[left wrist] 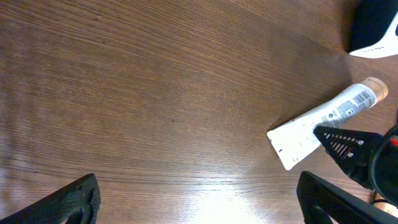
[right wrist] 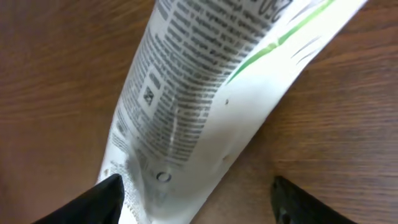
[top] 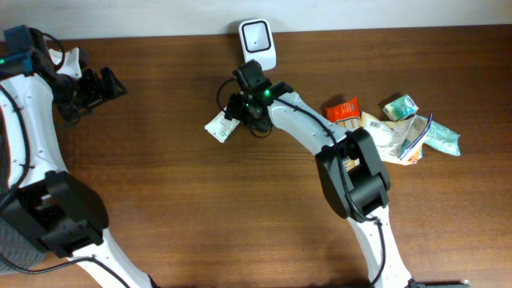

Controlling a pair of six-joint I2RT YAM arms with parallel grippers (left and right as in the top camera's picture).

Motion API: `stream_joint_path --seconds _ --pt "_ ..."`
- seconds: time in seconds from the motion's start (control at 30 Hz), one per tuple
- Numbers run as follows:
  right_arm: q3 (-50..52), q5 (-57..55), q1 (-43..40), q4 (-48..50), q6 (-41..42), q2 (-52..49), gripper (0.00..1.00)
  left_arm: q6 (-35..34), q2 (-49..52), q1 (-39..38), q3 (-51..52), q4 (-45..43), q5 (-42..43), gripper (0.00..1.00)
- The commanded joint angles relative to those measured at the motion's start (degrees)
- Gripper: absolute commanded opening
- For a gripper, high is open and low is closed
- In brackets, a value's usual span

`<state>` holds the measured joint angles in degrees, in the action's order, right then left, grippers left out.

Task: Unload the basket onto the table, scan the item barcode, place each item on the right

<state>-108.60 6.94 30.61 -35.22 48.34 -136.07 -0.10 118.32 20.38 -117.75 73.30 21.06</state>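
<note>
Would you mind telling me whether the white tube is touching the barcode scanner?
Apart. The left wrist view shows a strip of bare table between the white tube and the barcode scanner.

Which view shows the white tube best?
Left wrist: the whole white tube lies on the table, cap to crimped end, the right gripper covering only one edge. Right wrist gives a close, partial look at its print. Overhead shows just the crimped end poking from under the gripper.
</note>
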Motion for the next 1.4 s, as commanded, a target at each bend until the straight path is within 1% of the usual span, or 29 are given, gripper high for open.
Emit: stream_joint_path --seconds 0.0,0.07,0.13,0.17,0.23,0.3,0.37,0.5,0.57,0.63,0.7,0.73,0.77,0.83,0.97,1.07,1.1,1.13,1.23,1.37 --pt "-0.04 -9.18 0.46 1.2 2.16 -1.55 0.67 -0.35 -1.03 0.42 -0.48 0.07 0.61 0.99" --pt "-0.04 -9.79 0.5 2.29 2.16 -2.43 0.63 -0.35 -1.03 0.42 -0.48 0.07 0.61 0.99" --pt "-0.04 -9.44 0.57 2.99 2.16 -4.22 0.62 -0.35 -1.03 0.42 -0.5 0.07 0.61 0.99" --pt "-0.04 -8.83 0.63 2.95 2.14 -5.05 0.59 -0.35 -1.03 0.42 -0.48 0.07 0.61 0.99" --pt "-0.02 -7.58 0.61 2.45 2.12 -5.86 0.44 -0.35 -1.03 0.42 -0.5 0.07 0.59 0.99" --pt "0.0 -6.84 0.63 0.98 2.1 -5.97 0.22 -0.35 -1.03 0.42 -0.48 0.07 0.61 0.99" --pt "0.0 -5.03 0.61 -0.55 1.99 -5.97 0.04 -0.35 -1.03 0.42 -0.5 0.07 0.59 0.99" --pt "0.0 -0.02 0.74 -4.57 0.66 -5.97 0.04 -0.35 -1.03 0.42 -0.48 0.07 0.61 0.99" --pt "0.0 6.08 0.94 -5.4 -5.35 -5.97 0.04 -0.35 -1.03 0.42 -0.48 0.07 0.59 0.99" --pt "-0.02 15.47 1.33 -6.64 -12.87 -5.95 0.04 -0.35 -1.03 0.42 -0.48 0.07 0.61 0.99" --pt "-0.02 28.02 1.77 -7.72 -25.97 -5.95 0.04 -0.35 -1.03 0.42 -0.48 0.07 0.61 0.99" --pt "-0.02 34.8 2.08 -8.79 -34.71 -5.95 0.04 -0.35 -1.03 0.42 -0.48 0.07 0.61 0.99" --pt "-0.04 38.82 2.36 -10.36 -40.79 -5.95 0.04 -0.35 -1.03 0.42 -0.48 0.07 0.59 0.99" --pt "-0.07 40.48 2.36 -13.33 -46.71 -5.95 0.04 -0.35 -1.03 0.42 -0.48 0.07 0.61 0.99" --pt "-0.07 40.65 0.74 -13.75 -46.84 -5.95 0.04 -0.35 -1.03 0.42 -0.48 0.07 0.59 0.99" --pt "-0.07 43.12 -2.03 -15.56 -46.86 -5.6 0.04 -0.35 -1.03 0.42 -0.5 0.07 0.61 0.99" --pt "-0.07 44.63 -3.04 -15.67 -47.82 -5.03 0.04 -0.35 -1.03 0.42 -0.48 0.07 0.61 0.99" --pt "-0.09 46.82 -4.2 -16.02 -50.64 -3.91 0.04 -0.35 -1.03 0.42 -0.5 0.07 0.59 0.99" --pt "-0.52 47.25 -7.23 -18.49 -55.25 1.4 0.04 -0.35 -1.03 0.42 -0.48 0.07 0.61 0.99" --pt "-0.87 44.19 -13.11 -19.04 -55.67 12.55 0.04 -0.35 -1.03 0.42 -0.48 0.07 0.59 0.99"
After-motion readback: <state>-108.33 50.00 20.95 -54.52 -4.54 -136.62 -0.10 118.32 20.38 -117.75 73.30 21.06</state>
